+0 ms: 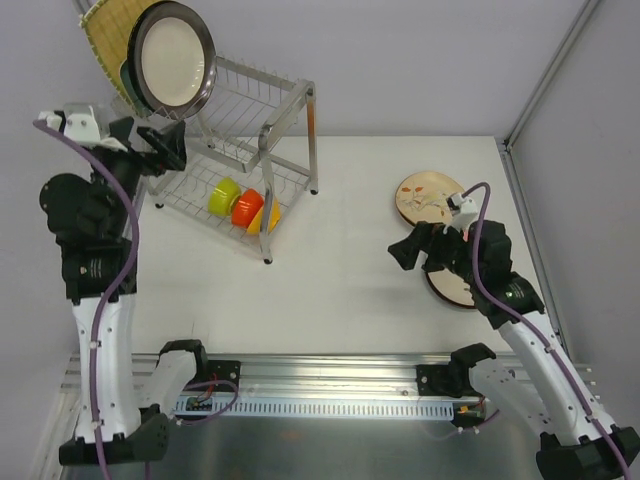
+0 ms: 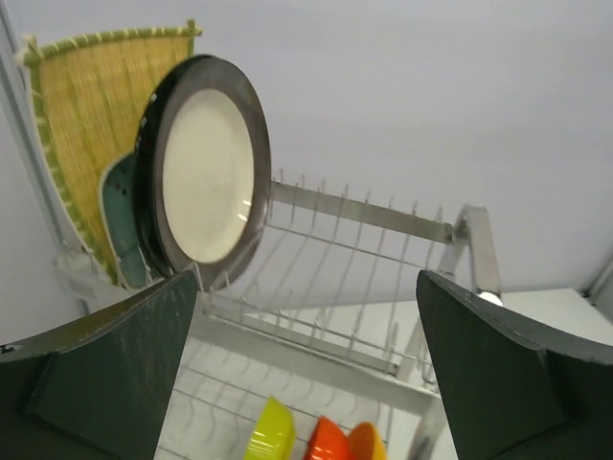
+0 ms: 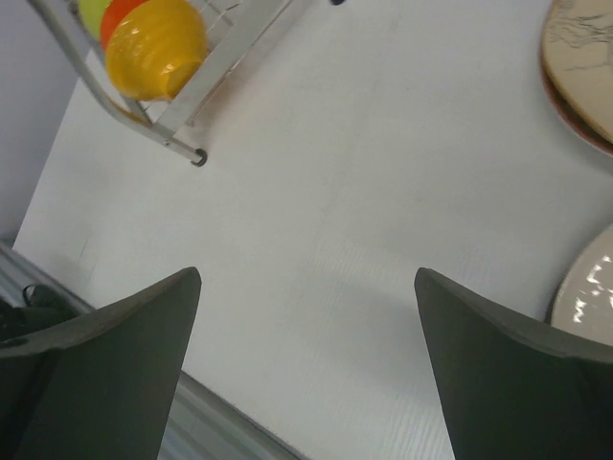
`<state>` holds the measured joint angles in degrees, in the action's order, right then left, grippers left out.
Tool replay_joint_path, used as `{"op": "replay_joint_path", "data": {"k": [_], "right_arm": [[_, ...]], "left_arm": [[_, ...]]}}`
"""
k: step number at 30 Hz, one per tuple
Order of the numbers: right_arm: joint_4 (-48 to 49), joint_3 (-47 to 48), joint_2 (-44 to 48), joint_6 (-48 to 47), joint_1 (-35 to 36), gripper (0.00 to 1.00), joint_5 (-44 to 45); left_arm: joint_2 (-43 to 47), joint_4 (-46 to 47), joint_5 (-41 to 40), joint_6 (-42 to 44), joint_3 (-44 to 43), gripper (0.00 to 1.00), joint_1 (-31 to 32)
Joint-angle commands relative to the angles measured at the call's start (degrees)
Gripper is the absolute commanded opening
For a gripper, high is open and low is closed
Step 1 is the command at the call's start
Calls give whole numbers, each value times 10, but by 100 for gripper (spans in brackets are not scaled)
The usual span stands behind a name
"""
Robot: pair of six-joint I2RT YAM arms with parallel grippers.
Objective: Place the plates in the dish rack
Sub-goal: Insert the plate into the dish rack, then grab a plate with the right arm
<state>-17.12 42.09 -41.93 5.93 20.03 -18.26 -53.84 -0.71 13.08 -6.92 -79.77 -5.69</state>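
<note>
Your left gripper (image 1: 170, 150) stands with jaws wide apart and empty, just beside the upper tier of the dish rack (image 1: 311, 135). Three plates stand on edge there: the yellow woven plate (image 1: 103, 40), the teal plate (image 2: 119, 225), and the dark-rimmed cream plate (image 1: 172, 58) in front. Your right gripper (image 3: 306, 278) is likewise spread and holds nothing, over the table (image 1: 340, 270). The floral plate (image 1: 425, 197) lies flat on the table. Another plate (image 1: 455, 292), largely hidden under the right arm, appears pale.

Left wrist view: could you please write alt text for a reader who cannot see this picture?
A round cream plate with a dark rim stands on edge in the top tier of a silver wire dish rack, in front of a pale teal plate and a square yellow woven-look plate. The left gripper is open in the foreground, holding nothing.
</note>
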Motion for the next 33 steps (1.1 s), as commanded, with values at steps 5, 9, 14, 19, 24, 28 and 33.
{"op": "replay_joint_path", "data": {"k": [5, 9, 14, 19, 24, 28, 33], "right_arm": [[-108, 34, 22, 42, -9, 100, 213], [-134, 16, 15, 73, -28, 100, 264], [-148, -17, 0, 108, -63, 100, 306], [-127, -74, -16, 159, -133, 100, 305], [-129, -89, -20, 196, -234, 100, 342], [-125, -89, -28, 203, -286, 100, 382], [-95, -84, -47, 205, -338, 99, 418]], "left_arm": [[172, -82, 74, -124, 169, 99, 0], [265, -146, 95, -143, 256, 99, 7], [364, -224, 91, -120, 346, 99, 30], [407, -259, 78, -90, 392, 99, 55], [414, -258, 68, -86, 437, 99, 83], [436, -257, 49, -86, 480, 99, 105], [435, -258, 52, -86, 484, 99, 131]]}}
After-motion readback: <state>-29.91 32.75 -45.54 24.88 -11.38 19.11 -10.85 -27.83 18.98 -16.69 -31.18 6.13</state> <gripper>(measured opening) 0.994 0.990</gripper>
